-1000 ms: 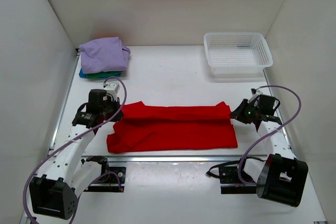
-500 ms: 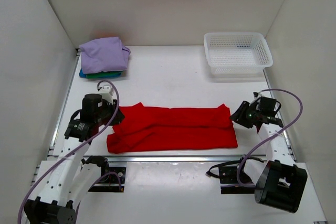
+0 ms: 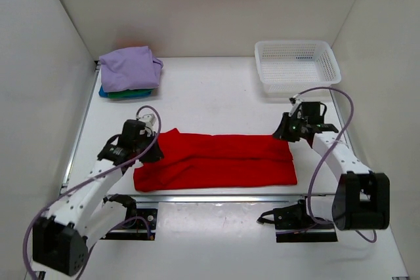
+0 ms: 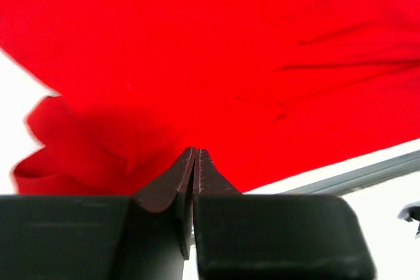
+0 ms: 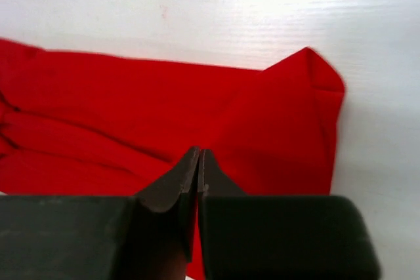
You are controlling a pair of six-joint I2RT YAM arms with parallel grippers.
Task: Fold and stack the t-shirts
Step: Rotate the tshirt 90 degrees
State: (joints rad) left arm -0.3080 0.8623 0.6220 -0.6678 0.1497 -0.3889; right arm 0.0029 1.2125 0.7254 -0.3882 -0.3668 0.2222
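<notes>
The red t-shirt (image 3: pixel 223 159) lies on the table as a long band folded lengthwise, with its left end bunched. My left gripper (image 3: pixel 152 152) is shut at that left end; in the left wrist view its tips (image 4: pixel 195 150) are above the red cloth (image 4: pixel 230 44), and no cloth shows between them. My right gripper (image 3: pixel 283 132) is shut over the far right corner; in the right wrist view its tips (image 5: pixel 198 150) are above the flat cloth (image 5: pixel 131 109). The lavender t-shirt (image 3: pixel 128 67) lies folded on the teal and green ones (image 3: pixel 125 94) at the back left.
A white mesh basket (image 3: pixel 298 86) stands at the back right, just behind my right arm. White walls close in the left, right and back. A metal rail (image 3: pixel 216 197) runs along the table's near edge, close to the shirt's front hem.
My right gripper has moved from beyond the shirt's right end in over its far right corner, which now lies flat. My left gripper has shifted right and nearer along the left end.
</notes>
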